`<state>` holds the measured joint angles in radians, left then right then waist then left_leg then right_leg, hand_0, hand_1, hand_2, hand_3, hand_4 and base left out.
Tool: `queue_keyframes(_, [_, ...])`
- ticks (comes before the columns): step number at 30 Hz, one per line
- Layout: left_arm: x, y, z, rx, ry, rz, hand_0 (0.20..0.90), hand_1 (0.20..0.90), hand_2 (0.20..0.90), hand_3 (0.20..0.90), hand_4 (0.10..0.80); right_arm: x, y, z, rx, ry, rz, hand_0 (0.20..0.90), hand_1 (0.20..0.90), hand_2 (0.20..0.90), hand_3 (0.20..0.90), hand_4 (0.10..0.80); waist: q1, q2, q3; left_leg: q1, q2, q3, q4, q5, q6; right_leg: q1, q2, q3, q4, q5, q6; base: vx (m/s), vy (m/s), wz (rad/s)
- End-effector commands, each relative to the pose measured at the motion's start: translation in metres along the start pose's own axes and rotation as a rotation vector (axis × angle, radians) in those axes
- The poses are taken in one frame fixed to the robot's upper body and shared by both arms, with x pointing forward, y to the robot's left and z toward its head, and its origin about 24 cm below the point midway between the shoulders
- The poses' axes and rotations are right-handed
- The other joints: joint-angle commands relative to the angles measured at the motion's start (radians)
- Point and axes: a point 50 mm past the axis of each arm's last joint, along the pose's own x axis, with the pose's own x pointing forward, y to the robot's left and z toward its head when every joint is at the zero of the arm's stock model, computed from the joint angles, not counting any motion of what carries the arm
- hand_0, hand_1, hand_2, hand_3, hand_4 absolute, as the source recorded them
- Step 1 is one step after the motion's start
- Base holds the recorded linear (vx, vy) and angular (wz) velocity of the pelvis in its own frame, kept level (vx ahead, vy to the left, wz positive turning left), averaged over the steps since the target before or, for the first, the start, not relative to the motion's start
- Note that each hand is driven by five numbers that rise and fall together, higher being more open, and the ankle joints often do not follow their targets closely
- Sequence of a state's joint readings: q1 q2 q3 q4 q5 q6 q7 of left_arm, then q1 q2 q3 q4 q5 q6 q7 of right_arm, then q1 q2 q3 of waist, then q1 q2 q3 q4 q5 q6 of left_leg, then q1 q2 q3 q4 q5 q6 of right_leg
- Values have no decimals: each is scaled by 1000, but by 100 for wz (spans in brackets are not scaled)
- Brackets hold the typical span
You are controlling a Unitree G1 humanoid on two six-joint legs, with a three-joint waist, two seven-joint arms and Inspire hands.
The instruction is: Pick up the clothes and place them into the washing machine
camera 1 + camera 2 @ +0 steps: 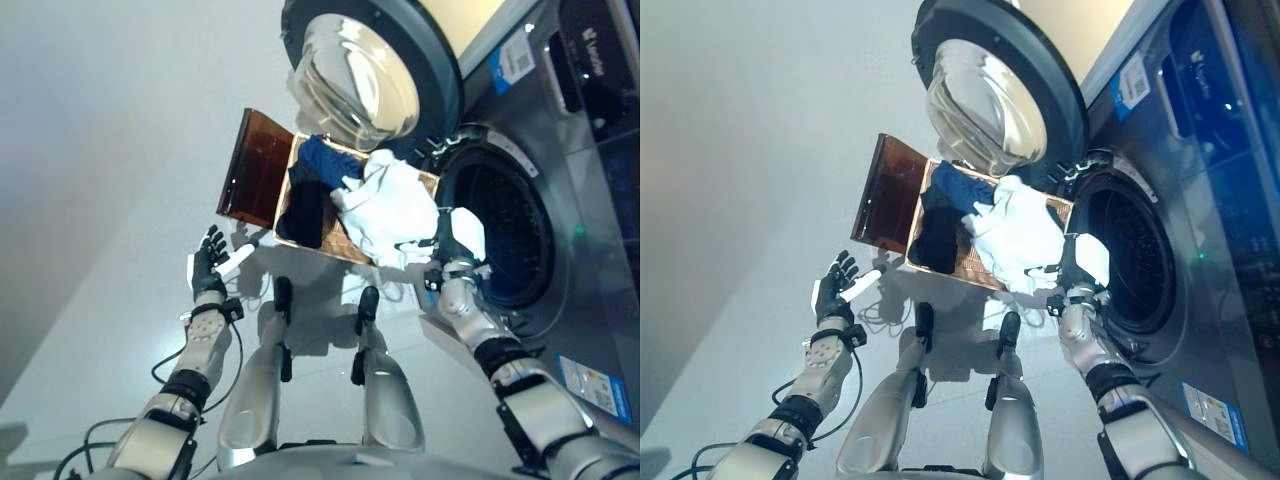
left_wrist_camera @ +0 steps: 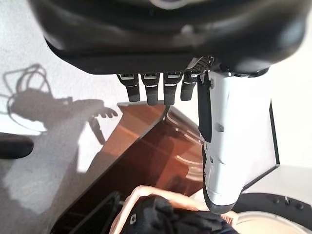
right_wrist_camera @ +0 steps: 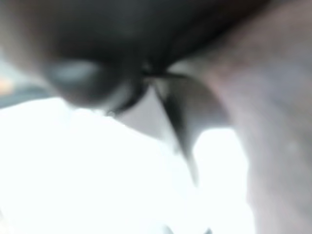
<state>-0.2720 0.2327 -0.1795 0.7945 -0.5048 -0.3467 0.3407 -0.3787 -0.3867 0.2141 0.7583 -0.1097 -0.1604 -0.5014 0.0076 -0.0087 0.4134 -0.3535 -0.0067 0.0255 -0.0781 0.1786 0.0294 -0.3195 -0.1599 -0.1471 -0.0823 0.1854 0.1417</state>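
Note:
A wicker basket point(image 1: 288, 188) stands on the floor before the washing machine's open drum point(image 1: 505, 240). In it lie a dark blue garment point(image 1: 325, 158) and a black garment point(image 1: 303, 212). A white garment point(image 1: 392, 208) is bunched over the basket's right end, lifted toward the drum's mouth. My right hand point(image 1: 450, 248) is shut on its right edge, just left of the drum opening; its wrist view shows my dark fingers blurred up close, with white cloth point(image 3: 97, 165) behind. Left of the basket, my left hand point(image 1: 210, 262) hovers open and holds nothing; its fingers point(image 2: 156, 90) are straight.
The basket's brown translucent lid point(image 1: 255, 165) stands open on its left side. The machine's round glass door point(image 1: 365, 75) is swung open above the basket. The machine's grey front point(image 1: 590, 200) fills the right. Pale floor lies to the left.

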Motion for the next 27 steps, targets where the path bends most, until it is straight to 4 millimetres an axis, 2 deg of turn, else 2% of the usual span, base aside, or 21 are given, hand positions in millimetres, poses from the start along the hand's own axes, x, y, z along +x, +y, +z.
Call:
queue_keyframes(1, [4, 13, 9, -10, -60, 63, 900, 900, 900, 900, 800, -6, -15, 0, 587, 25, -62, 200, 200, 200, 200, 300, -10, -20, -94, 12, 6, -13, 87, -116, -76, 32, -14, 2, 19, -35, -1, -12, -8, -10])
queue_keyframes(2, [4, 13, 9, -10, -60, 63, 900, 900, 900, 900, 800, -6, -16, 0, 588, 25, -62, 200, 200, 200, 200, 300, -11, -20, -97, 9, 5, -13, 86, -114, -76, 29, -15, 2, 18, -33, -1, -11, -4, -9])
queue_keyframes(5, [4, 10, 9, -56, -53, 36, 900, 900, 900, 900, 800, -15, -9, -27, 890, 168, -82, 200, 200, 200, 200, 300, -14, -13, -97, 6, 5, -7, 80, -110, -78, 21, -11, 3, 12, -30, -3, -1, -4, -5])
queue_keyframes(7, [4, 8, 9, -71, -51, 22, 900, 900, 900, 900, 800, -17, -8, -36, 1026, 216, -141, 200, 200, 200, 200, 300, -16, -6, -97, 3, 4, -5, 71, -106, -81, 16, -11, 4, 5, -26, -3, 0, 0, 0])
queue_keyframes(8, [4, 5, 8, -83, -46, 15, 900, 900, 900, 900, 800, -18, -7, -39, 1137, 238, -184, 200, 200, 200, 200, 300, -15, -1, -94, 6, 6, -3, 69, -108, -82, 18, -10, 4, 4, -27, -2, 0, 0, 0])
queue_keyframes(12, [2, -1, 7, -116, -43, -7, 900, 900, 900, 900, 800, -17, -1, -42, 1352, 281, -267, 200, 200, 200, 200, 300, -14, 15, -94, -9, 1, -4, 58, -99, -85, 3, -11, 4, -2, -22, -2, 0, 0, 0])
queue_keyframes(18, [0, -10, 4, -134, -28, -43, 900, 900, 900, 900, 800, -10, 8, -40, 1474, 331, -272, 200, 200, 200, 200, 300, -1, 28, -94, -20, -2, -5, 56, -96, -87, -8, -14, 6, -4, -18, -2, 0, -6, 3])
queue_keyframes(22, [1, -17, 5, -149, -22, -59, 900, 900, 900, 900, 800, -5, 10, -38, 1605, 357, -334, 200, 200, 200, 200, 300, 4, 39, -92, -28, -5, -7, 56, -97, -88, -15, -16, 6, -4, -18, -3, 1, -6, 5])
queue_keyframes(24, [1, -17, 5, -155, -22, -60, 900, 900, 900, 900, 800, -3, 10, -37, 1624, 360, -338, 200, 200, 200, 200, 300, 7, 41, -91, -31, -6, -7, 56, -96, -88, -19, -17, 5, -3, -17, -2, 0, -6, 4])
queue_keyframes(27, [1, -17, 8, -166, -33, -66, 900, 900, 900, 900, 800, 9, -2, -31, 1693, 328, -401, 200, 200, 200, 200, 300, 18, 56, -86, -42, -11, -5, 55, -95, -89, -28, -19, 4, -4, -16, -1, 3, -14, 4])
